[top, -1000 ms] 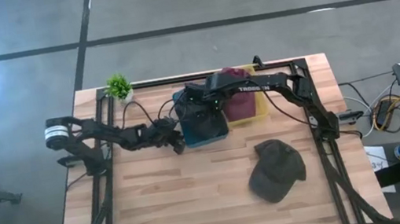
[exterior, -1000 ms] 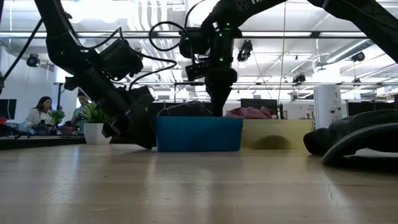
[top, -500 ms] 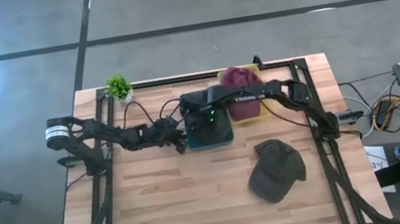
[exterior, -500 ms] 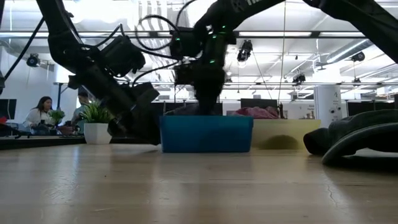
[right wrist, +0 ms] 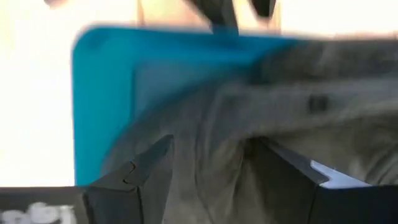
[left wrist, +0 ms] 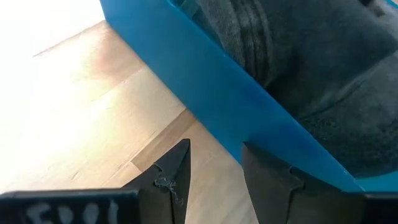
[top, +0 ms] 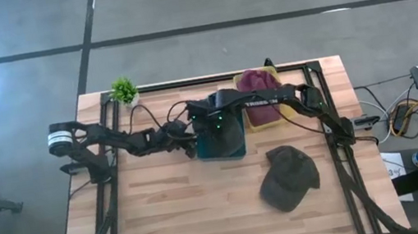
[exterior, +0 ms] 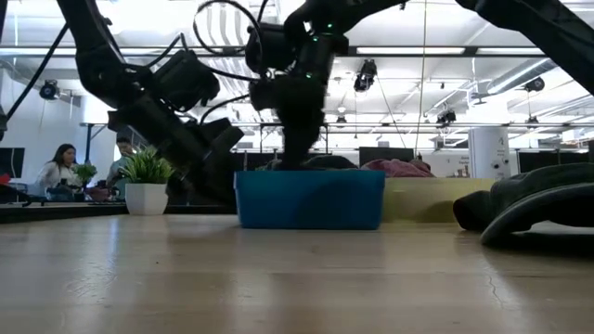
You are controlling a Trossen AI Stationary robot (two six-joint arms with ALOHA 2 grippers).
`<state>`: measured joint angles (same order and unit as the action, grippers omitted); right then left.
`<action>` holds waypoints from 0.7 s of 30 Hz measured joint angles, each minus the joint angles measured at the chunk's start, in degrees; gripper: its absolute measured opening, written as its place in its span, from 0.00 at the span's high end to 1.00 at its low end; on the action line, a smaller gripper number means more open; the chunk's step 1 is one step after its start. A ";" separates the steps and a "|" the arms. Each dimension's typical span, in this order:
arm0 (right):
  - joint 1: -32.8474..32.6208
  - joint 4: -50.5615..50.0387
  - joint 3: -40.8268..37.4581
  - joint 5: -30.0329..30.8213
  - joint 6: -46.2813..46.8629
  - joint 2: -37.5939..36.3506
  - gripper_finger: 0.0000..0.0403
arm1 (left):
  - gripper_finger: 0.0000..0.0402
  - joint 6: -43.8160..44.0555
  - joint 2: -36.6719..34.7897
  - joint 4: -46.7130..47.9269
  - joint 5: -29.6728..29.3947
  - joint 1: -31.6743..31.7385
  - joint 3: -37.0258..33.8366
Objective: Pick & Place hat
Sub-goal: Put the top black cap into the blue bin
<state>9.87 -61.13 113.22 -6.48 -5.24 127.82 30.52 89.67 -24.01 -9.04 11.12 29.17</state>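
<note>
A blue bin (top: pixel 235 150) stands mid-table with a grey hat (left wrist: pixel 311 56) inside it. My right gripper (top: pixel 212 126) reaches down into the bin from above, open, its fingers on either side of a fold of the grey hat (right wrist: pixel 249 106). My left gripper (top: pixel 189 146) is open and low at the bin's left outer wall (left wrist: pixel 205 81). A dark olive hat (top: pixel 288 176) lies by itself on the table toward the near right. My left gripper has one finger (left wrist: pixel 267 177) right against the lower edge of the blue bin's outer wall (left wrist: pixel 249 134), coming from the table's left and slanting down; I cannot tell whether it touches. My right gripper straddles the grey hat from above; whether its fingers (right wrist: pixel 143 180) touch the cloth cannot be told.
A yellow bin (top: pixel 271 117) with a maroon hat (top: pixel 254 83) stands just behind and right of the blue bin. A small potted plant (top: pixel 124 90) is at the far left corner. Bare wood lies along the near side and near left.
My right gripper has swung from the yellow bin's side toward the table's left and near edge, ending over the blue bin. The blue bin has slid a little toward the right and near edges. Both grippers have stayed open.
</note>
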 joint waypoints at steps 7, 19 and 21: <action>0.03 -9.79 -0.19 0.91 -1.14 -1.90 0.47 | 0.66 -1.69 -1.61 0.34 0.03 0.00 0.26; 0.50 -14.12 -7.63 9.70 -3.91 -9.25 0.47 | 0.66 -4.44 -5.30 8.02 0.66 0.04 -0.34; 0.46 -12.02 -10.43 9.70 -3.87 -8.55 0.47 | 0.66 -4.67 -4.17 7.97 1.40 0.04 -0.18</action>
<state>10.33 -73.15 102.79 3.22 -9.11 119.27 25.86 85.50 -16.03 -7.64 11.16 28.99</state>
